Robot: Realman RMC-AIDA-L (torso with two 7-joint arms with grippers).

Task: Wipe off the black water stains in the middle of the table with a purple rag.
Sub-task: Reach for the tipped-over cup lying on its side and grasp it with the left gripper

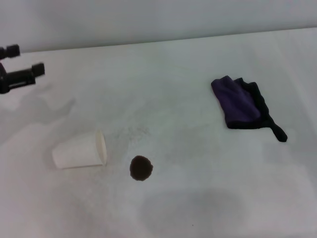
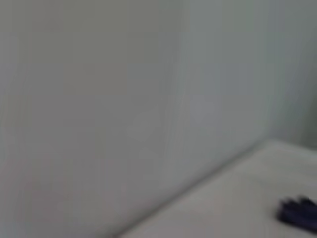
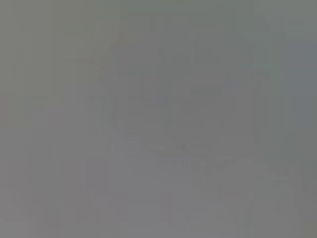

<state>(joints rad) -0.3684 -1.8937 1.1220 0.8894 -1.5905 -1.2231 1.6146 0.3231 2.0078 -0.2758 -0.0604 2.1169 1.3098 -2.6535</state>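
Purple rag (image 1: 241, 103) lies far right on desk (image 1: 208, 198); black stain (image 1: 141, 168) near centre. My left tool (image 1: 22, 62) far left, fingers apart.

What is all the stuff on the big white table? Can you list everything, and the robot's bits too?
purple rag: one, deep purple with black edging and a thin black tail, crumpled on the right side of the table, apart from everything else; also seen at the edge of the left wrist view.
black water stains: one round dark blot, near the front middle, just right of the cup's mouth, not touching it.
paper cup: one, white, lying on its side at the front left, mouth towards the blot.
table: one, white with faint grey smudges, under everything.
left gripper: one, black, at the far left edge above the table, holding nothing.
right gripper: not in view.
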